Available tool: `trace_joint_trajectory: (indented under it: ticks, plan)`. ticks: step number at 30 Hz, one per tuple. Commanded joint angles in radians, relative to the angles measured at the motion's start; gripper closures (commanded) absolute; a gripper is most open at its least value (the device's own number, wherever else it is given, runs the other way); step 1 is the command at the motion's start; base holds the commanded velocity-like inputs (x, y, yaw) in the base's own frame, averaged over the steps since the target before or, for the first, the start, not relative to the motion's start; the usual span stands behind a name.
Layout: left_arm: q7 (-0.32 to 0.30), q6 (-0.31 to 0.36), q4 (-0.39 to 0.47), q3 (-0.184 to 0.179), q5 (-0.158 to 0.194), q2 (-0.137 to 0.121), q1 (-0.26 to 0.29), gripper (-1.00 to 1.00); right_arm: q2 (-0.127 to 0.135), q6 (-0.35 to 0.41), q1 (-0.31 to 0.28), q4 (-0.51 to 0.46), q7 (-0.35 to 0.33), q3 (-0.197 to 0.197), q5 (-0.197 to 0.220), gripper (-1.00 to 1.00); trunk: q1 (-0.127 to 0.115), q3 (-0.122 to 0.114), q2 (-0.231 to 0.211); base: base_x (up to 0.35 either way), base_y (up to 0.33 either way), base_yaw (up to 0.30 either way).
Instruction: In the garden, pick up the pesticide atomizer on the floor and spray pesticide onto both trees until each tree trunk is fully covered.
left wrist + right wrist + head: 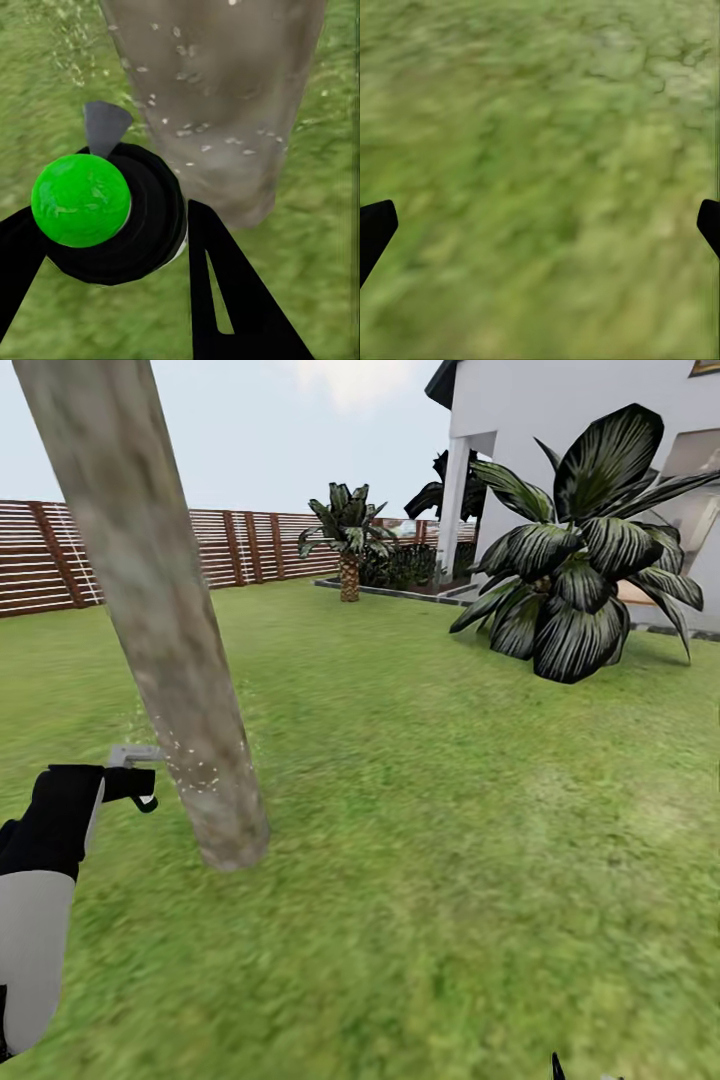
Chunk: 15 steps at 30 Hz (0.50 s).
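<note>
Head view – tree: a thick, mottled grey-beige tree trunk (pixel 160 620) leaned across the left of the picture and met the broad green grass lawn (pixel 450 840) just ahead of the robot.
Head view – spray: small pale specks dotted the lower bark beside a grey nozzle tip.
Head view – left arm: the white-and-black left arm (pixel 40 880) reached in from the lower left; the black left gripper (pixel 135 788) sat just beside the trunk, with the grey nozzle of the pesticide atomizer (pixel 135 754) poking toward the bark.
Head view – surroundings: a brown horizontal-slat wooden fence (pixel 230 545) ran along the far edge of the lawn, a small palm (pixel 348 545) stood before it, a large dark broad-leaved plant (pixel 580 560) grew at the right, and a white house (pixel 560 420) rose behind that.

Left wrist view – grip: the two black fingers (pixel 225 292) were clamped on the atomizer's black round body, which carried a bright green ball-shaped cap (pixel 81 199) and a grey wedge-shaped nozzle (pixel 105 127).
Left wrist view – target: the nozzle pointed at the trunk's base, which stood near but apart from it, flecked with pale droplets.

Right wrist view – gripper: the right gripper (pixel 540 225) hung over blurred grass with its black fingertips (pixel 375 229) spread wide at opposite edges of the picture, holding nothing.
</note>
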State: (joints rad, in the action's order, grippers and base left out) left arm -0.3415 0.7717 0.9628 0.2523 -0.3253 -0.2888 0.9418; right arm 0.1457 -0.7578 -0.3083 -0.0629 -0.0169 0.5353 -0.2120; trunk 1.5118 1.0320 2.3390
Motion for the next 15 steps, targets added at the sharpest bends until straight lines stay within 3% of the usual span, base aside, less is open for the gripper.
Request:
trace_joint_trajectory:
  ticks: [1,5,12,15]
  plan:
    - [0.0,0.0,-0.001,0.001,0.0,0.0,-0.001,1.0,0.0,0.0,0.0,0.0,0.0,0.0,0.0,-1.0,0.0,0.0,0.0,0.019,-0.268,0.0]
    - [0.001,0.0,-0.001,0.002,0.0,0.0,-0.001,1.0,-0.001,0.0,0.0,0.0,0.0,0.0,0.0,-1.0,0.0,0.0,0.0,0.004,-0.272,0.045]
    - [0.001,0.0,-0.001,0.002,-0.003,0.0,-0.001,1.0,-0.001,0.0,0.0,0.0,0.0,0.0,0.0,-1.0,0.0,0.0,0.0,0.0,-0.273,0.25]
    - [0.001,0.0,-0.001,0.002,-0.003,0.0,-0.001,1.0,-0.001,0.0,0.0,0.0,0.0,0.0,0.0,-1.0,0.0,0.0,0.0,0.048,-0.273,0.091]
